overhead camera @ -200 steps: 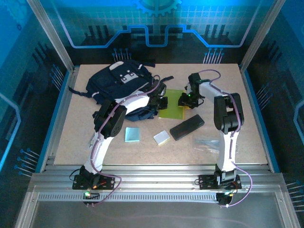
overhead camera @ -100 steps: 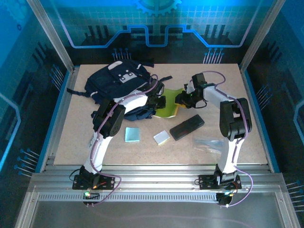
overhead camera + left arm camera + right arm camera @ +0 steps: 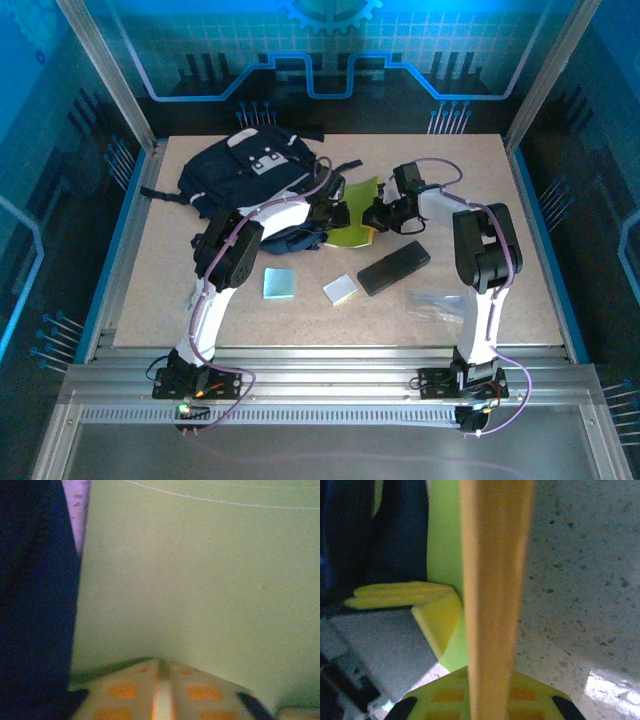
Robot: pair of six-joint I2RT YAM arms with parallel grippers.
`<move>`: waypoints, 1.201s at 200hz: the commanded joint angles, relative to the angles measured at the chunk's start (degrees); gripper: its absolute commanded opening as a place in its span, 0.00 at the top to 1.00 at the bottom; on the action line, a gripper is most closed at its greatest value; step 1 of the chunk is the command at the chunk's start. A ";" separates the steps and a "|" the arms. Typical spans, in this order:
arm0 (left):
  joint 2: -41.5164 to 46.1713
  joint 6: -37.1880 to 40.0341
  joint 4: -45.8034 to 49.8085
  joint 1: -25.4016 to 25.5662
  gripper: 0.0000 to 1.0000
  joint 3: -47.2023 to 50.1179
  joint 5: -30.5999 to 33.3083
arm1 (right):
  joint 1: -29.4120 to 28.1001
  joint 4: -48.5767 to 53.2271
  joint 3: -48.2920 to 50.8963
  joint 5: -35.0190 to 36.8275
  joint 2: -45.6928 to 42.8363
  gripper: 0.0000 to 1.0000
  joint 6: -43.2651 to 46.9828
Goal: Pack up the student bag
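The student bag, dark navy with pale patches, lies at the table's back left, and its fabric shows in the left wrist view and the right wrist view. A yellow-green book stands tilted at the bag's right side. My right gripper is shut on the book's edge. My left gripper sits between bag and book, facing the book's green cover. Its jaws stand close together with a thin pale slit between them.
A black oblong pencil case lies right of centre. A light blue square and a small pale block lie nearer the front. A clear plastic item rests by the right arm. Bare tabletop lies right of the book.
The book lay flat on the table. My right gripper has shut on its edge, tipped it up and carried it left toward the bag. The left arm has hardly moved.
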State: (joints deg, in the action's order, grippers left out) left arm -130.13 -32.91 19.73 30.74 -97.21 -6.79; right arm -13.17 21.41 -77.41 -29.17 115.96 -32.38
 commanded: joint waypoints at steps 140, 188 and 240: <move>17.87 22.86 19.41 -2.37 0.27 5.09 29.57 | 2.37 13.94 4.13 5.55 -19.04 1.00 9.00; 16.31 23.76 18.91 -7.54 0.26 5.90 34.70 | 2.43 13.18 6.05 4.38 -19.93 1.00 9.02; 12.47 24.61 18.60 -9.28 0.26 6.97 31.82 | 2.42 12.61 7.09 4.69 -20.10 1.00 8.73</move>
State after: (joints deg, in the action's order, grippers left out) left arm -114.91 -9.34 37.41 21.21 -91.96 26.33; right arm -11.49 34.52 -70.72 -23.16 98.02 -24.49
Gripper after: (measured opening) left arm 0.731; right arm 0.105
